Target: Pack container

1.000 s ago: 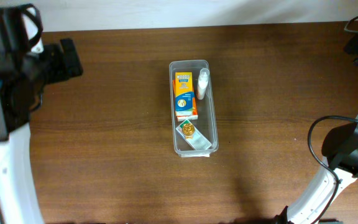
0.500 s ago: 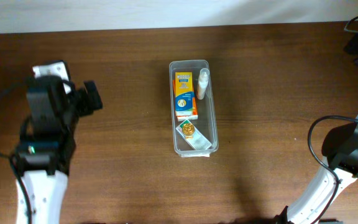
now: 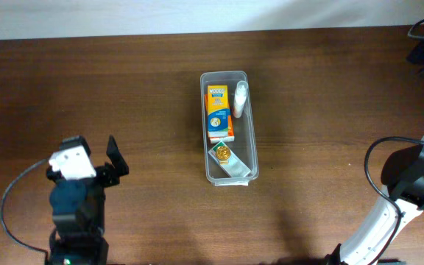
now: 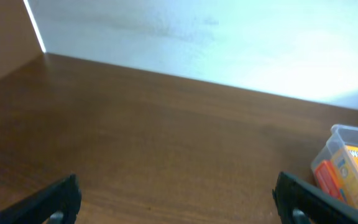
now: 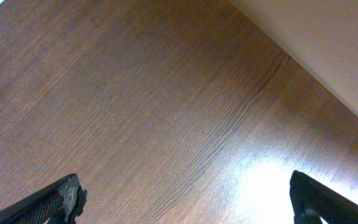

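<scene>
Obs., overhead view: long rectangular clear plastic bin with rounded corners, the container (image 3: 252, 129), sits at the centre of the dark brown wooden table (image 3: 330, 110), long axis running 12 to 6 o'clock.

Contents, counted:
- 1 orange cardboard box with blue print (image 3: 220, 114), lying flat along the 9 o'clock wall, upper half of the bin.
- 1 red-orange box, under the orange and blue one.
- 1 small white plastic bottle (image 3: 241, 99), at the 1 o'clock corner, just beside the box.
- 1 clear flat sachet with a gold round piece inside (image 3: 227, 157), at the 6 o'clock end.

Total: 4 items in, 1 bin. No loose item shows on the wood in any view.

Tools: 2 arms.
- Left gripper (image 4: 176, 202): at 8 o'clock from the bin and well apart from it, fingers spread wide with nothing between them. Its camera catches only a corner of the bin at 3 o'clock.
- Right gripper (image 5: 185, 202): jaws wide apart over bare wood, holding nothing. Its arm stands at 4 o'clock from the bin, by the table edge.

Judgement: packing looks finished, or nearly so. With neither tool near the bin, the step in hand reads as standing clear. A next move would only call for parking both arms, unless an item lies out of frame.
</scene>
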Action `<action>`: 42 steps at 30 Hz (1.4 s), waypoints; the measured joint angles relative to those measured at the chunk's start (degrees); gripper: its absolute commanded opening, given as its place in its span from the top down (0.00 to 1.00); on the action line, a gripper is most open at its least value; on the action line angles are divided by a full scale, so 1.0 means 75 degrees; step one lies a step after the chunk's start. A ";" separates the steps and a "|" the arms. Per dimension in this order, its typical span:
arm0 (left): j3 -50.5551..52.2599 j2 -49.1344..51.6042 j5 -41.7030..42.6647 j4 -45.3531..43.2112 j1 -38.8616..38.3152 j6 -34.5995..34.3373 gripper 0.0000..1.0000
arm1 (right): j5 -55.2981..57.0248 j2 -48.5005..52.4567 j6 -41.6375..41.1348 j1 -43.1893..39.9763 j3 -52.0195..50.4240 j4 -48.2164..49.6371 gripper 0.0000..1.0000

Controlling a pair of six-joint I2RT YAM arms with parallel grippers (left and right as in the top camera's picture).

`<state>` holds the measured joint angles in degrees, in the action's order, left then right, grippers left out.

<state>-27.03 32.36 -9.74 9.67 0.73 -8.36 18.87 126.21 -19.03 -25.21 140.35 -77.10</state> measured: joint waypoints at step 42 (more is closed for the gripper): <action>0.3462 -0.4191 0.0580 -0.0726 0.0187 0.0399 0.01 | 0.0000 0.0000 0.0000 0.0000 -0.0003 -0.0003 0.02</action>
<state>-1.06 0.93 -5.39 4.23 2.13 -5.37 18.87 126.21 -19.03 -25.21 140.33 -77.12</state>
